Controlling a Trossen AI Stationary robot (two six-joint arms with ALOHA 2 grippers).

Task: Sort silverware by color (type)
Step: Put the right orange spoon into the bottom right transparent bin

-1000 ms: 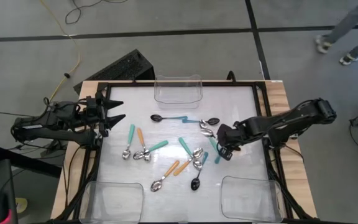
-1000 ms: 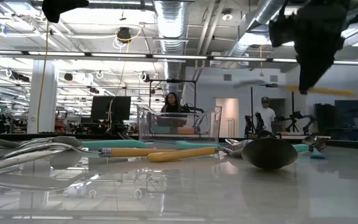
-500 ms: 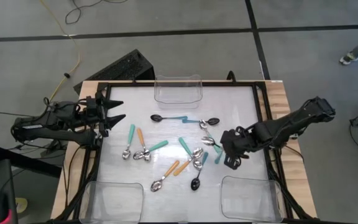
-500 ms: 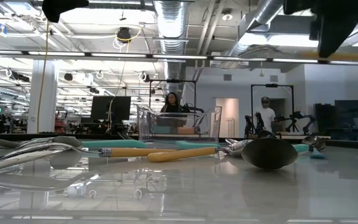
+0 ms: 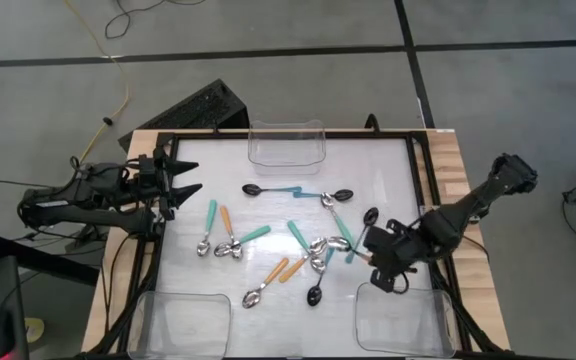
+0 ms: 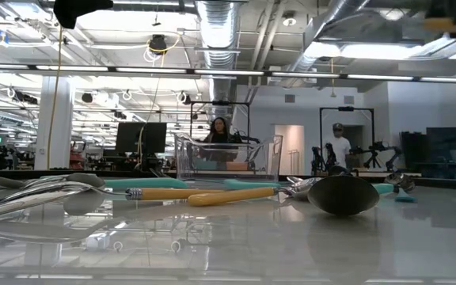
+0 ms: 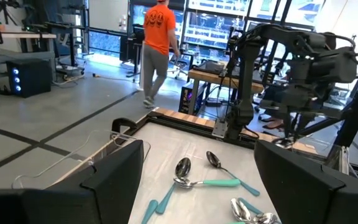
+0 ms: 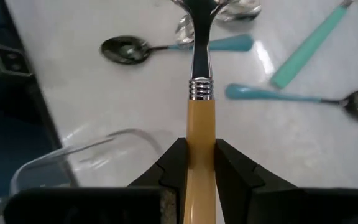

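Several spoons with teal or orange handles lie scattered on the white table top [image 5: 268, 180], among them a teal one [image 5: 211, 213] and an orange one [image 5: 290, 268]. My right gripper [image 5: 373, 257] hovers over the table's near right part, just beyond the near right bin [image 5: 404, 316], shut on an orange-handled spoon [image 5: 370, 222] with a silver bowl. My left gripper [image 5: 190, 178] waits open at the table's left edge, pointing level across the table, with nothing between its fingers [image 7: 114, 180]. My right gripper pinches the spoon's orange handle [image 8: 199, 140] between its two fingers, which lie along the handle. The fingers slant down from above. The spoon sticks out ahead of them, its bowl [image 8: 199, 12] farthest from the gripper, lifted clear of the table.
A clear bin [image 5: 286, 143] stands at the far edge and another [image 5: 181, 322] at the near left corner. A black frame [image 5: 423, 180] rims the table. The near right bin's rim [image 8: 86, 152] lies just below my right gripper. People show in the room beyond.
My right gripper has gone up and toward the table's near right corner, carrying the orange-handled spoon away from the pile toward the near right bin. It has risen almost out of the low view. The spoons on the table lie as before.
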